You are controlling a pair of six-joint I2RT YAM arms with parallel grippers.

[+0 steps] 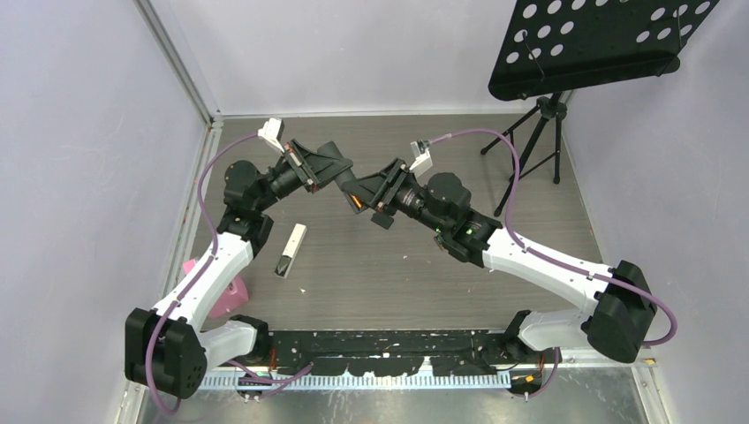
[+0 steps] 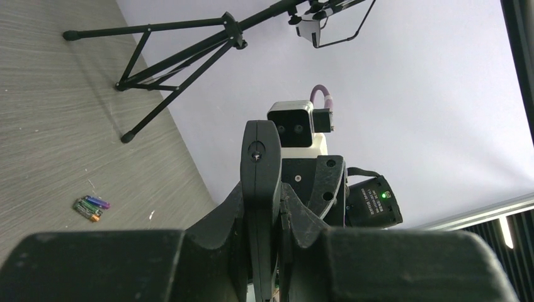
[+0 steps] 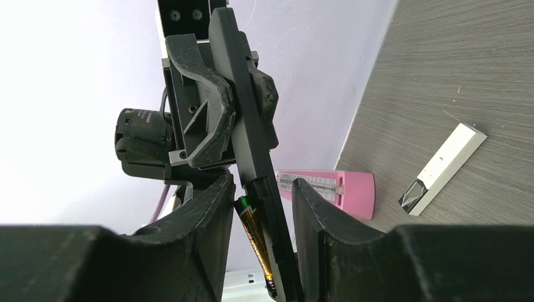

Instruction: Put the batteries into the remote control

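Right gripper [image 3: 261,185]: black jaws partly apart, flanking one battery and the remote's end; whether they pinch is unclear.
Orange-gold cylindrical battery [image 3: 252,239]: lies along the remote's near end, between those jaws.
Slim black plastic remote control [image 3: 228,50]: held off the table, tilted.
Left gripper [image 2: 261,211]: clamped on the remote's far part.
Spare purple-blue, green and orange batteries [image 2: 91,207]: side by side on the grey wood-grain table [image 2: 50,126].

My table [image 1: 371,274] is a grey-brown, wood-grain surface, closed in at the back and on both sides by plain pale lilac walls [image 1: 353,53] under even light. A metal post [image 1: 174,57] runs up the back left corner. At the back right, a black music stand [image 1: 592,40] with a perforated tray rises on a tripod [image 1: 551,109].
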